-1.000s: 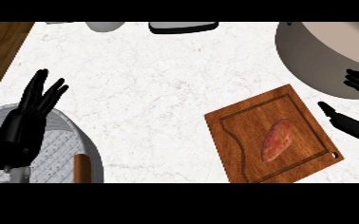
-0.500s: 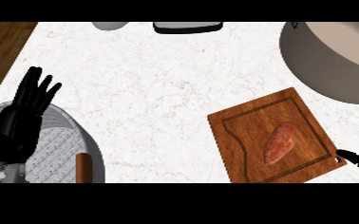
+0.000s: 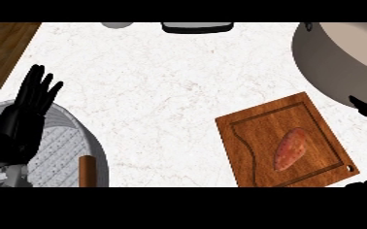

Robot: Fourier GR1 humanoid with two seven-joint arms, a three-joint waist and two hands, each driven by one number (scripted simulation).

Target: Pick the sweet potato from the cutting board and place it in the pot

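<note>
One sweet potato [image 3: 290,149] lies untouched on the cutting board [image 3: 251,131] near the pot [image 3: 326,60], while the right hand [image 3: 357,102], beside the board earlier, now barely shows, fingers unreadable, and the left hand [image 3: 25,116] rests open, so no grasp has begun.

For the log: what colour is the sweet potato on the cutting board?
Reddish-orange sweet potato, clearest in the head view.

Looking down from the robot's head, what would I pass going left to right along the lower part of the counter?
Left hand → grey pan with a brown handle → cutting board → sweet potato.
</note>
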